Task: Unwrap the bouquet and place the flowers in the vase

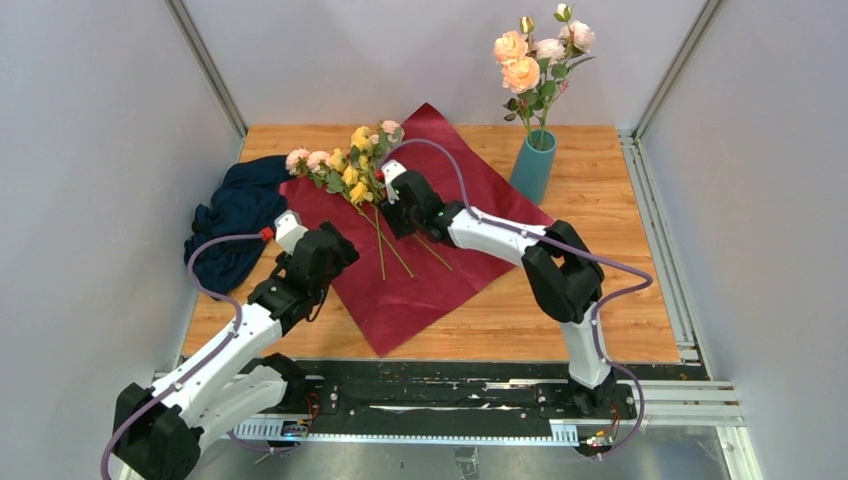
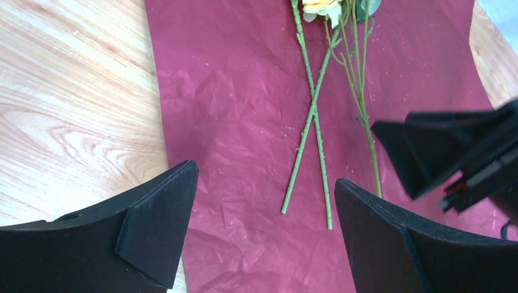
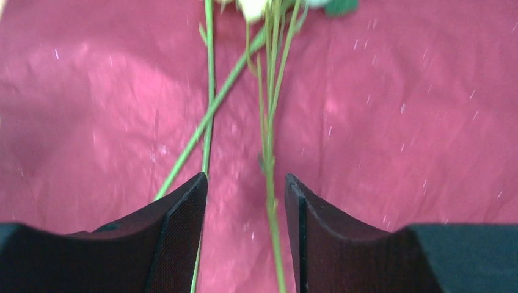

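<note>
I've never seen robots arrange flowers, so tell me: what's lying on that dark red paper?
Loose pink and yellow flowers, long green stems crossing, lie on the paper. The open right gripper straddles one stem. From above, it covers part of the stems.

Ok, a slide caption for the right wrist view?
Right gripper, jaws open, straddling a thin green flower stem on crumpled maroon wrapping paper.

Crumpled navy cloth (image 1: pixel 235 215) lies on wooden table (image 1: pixel 510 330).
</note>
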### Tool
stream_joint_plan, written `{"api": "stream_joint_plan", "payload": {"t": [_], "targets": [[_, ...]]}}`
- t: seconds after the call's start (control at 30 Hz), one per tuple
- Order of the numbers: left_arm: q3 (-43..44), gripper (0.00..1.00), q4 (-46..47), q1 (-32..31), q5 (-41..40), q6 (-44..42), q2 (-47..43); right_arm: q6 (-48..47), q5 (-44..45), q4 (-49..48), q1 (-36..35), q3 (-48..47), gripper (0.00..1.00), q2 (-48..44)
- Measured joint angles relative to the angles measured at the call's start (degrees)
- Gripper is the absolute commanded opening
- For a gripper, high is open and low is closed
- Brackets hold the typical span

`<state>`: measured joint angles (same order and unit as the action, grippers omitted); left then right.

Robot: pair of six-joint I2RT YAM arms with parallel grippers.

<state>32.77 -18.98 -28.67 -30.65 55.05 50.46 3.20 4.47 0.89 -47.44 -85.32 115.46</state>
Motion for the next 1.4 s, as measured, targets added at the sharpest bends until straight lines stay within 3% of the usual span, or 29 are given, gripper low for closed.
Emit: {"api": "stream_joint_plan", "payload": {"t": [0.3,0.57,0.7,0.97,1.4], "targets": [[-0.07,0.91,-2.71,0.00,-1.77,-1.33,-3.37,-7.15,-6.64,11.67,5.14,-30.27,0.51,17.42],[-1.11,0.91,-3.43,0.00,-2.14,-1.53,-2.69,-10.16,-14.19,21.84,9.35,-42.07,0.50,26.80],[-1.49,0.90,-3.41,0.00,-2.14,-1.51,-2.29,-10.80,-16.35,22.99,9.18,-42.58,0.50,26.01],[-1.73,0.90,-3.39,0.00,-2.08,-1.51,-1.70,-11.15,-18.91,20.46,8.41,-34.93,0.50,19.82],[-2.60,0.90,-3.93,0.00,-2.21,-1.51,-2.47,-11.13,-19.93,19.63,6.03,-35.23,0.50,22.08]]}}
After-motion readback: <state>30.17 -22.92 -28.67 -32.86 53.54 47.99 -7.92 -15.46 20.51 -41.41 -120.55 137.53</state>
